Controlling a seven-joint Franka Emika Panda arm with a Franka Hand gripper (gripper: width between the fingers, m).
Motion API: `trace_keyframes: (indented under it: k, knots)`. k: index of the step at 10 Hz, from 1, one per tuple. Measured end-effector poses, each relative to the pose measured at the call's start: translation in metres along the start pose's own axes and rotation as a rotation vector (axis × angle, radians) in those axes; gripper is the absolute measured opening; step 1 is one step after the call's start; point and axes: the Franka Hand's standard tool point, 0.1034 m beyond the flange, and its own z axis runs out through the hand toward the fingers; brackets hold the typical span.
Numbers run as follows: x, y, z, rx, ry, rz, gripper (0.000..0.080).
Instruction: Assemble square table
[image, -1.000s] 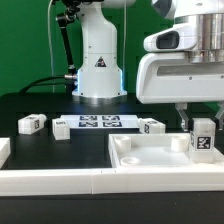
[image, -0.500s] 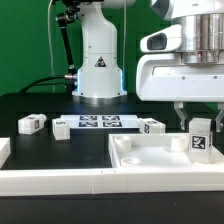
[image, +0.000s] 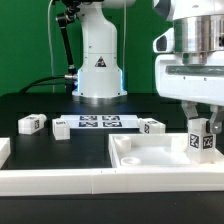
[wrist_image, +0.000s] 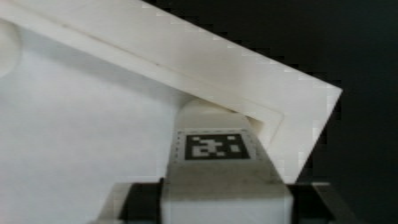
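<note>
Table top (image: 150, 160): I am looking at a white square slab with a raised rim and sunk corners. It is lying flat on the black table (image: 30, 100), at the exterior view's right, just behind the front rail wall (image: 60, 181).
Held leg (image: 203, 143): a small white block with a black-and-white square tag on it. It is standing upright over the slab's corner at the exterior view's right. In the wrist view the held leg (wrist_image: 214, 148) is sitting right by the corner rim (wrist_image: 294, 110). I cannot tell if it is touching the slab.
Gripper (image: 203, 128): the fingers are squeezing the held leg from both sides, partly closed around it.
Loose legs: the first loose leg (image: 32, 124), second loose leg (image: 60, 128) and third loose leg (image: 152, 126) are lying on the black table, behind the slab.
Marker board (image: 100, 123): lying flat between the second and third loose legs.
Change: the big white part above the fingers is turned differently than a second ago. The held leg is staying almost where it was. The loose legs are not moving.
</note>
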Motion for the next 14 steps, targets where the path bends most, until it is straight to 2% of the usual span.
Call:
trace_keyframes:
  k: [5,6,7,8,9,10,14]
  knots:
    - [0.0001,-0.0008,0.0001,0.006,-0.005,0.193,0.0291]
    - [0.0001,-0.0008,0.0002,0.006,-0.005,0.176,0.0483]
    - [0.0001,-0.0008,0.0002,0.006,-0.005,0.138,0.0593]
    - [-0.0003,-0.0007,0.0001,0.003,-0.003,0.081,0.0593]
    - [-0.0018,-0.0008,-0.0002,-0.010,0.007,-0.034,0.0638]
    - [-0.0024,-0.0019,-0.0004,-0.013,0.016,-0.163,0.0646]
    - [-0.0010,-0.0015,-0.0003,-0.018,0.018,-0.472,0.0649]
